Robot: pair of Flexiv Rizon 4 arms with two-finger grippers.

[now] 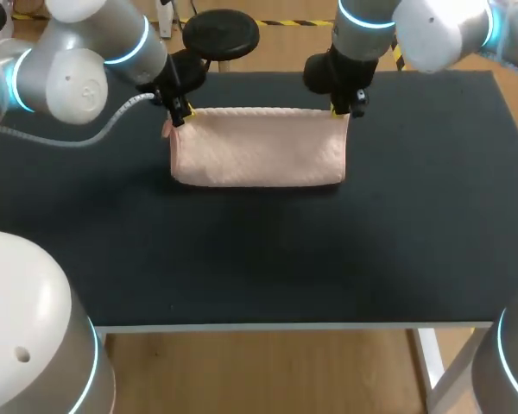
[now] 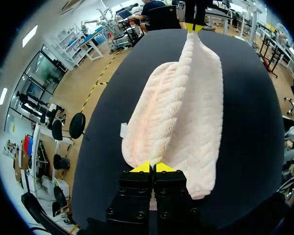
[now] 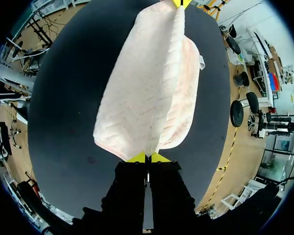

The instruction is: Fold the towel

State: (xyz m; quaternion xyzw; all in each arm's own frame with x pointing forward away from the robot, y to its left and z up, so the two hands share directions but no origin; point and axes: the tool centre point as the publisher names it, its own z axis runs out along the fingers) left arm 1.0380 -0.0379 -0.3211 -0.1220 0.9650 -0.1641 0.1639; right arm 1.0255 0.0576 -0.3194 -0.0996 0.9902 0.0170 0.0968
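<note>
A pale pink towel (image 1: 259, 147) with a woven zigzag texture lies folded on the black table (image 1: 259, 250), toward the far edge. My left gripper (image 1: 181, 114) is shut on its far left corner and my right gripper (image 1: 340, 109) is shut on its far right corner. The upper edge is held taut between them, raised well off the table. In the left wrist view the towel (image 2: 183, 112) stretches from my left gripper (image 2: 152, 167) out to the other arm's yellow tips (image 2: 194, 28). Seen from the right wrist, the towel (image 3: 149, 93) runs ahead from my right gripper (image 3: 147, 157).
A small white tag (image 2: 123, 130) sticks out from the towel's side. The black table surface spreads wide in front of the towel and to both sides. The table's near edge (image 1: 285, 326) is white.
</note>
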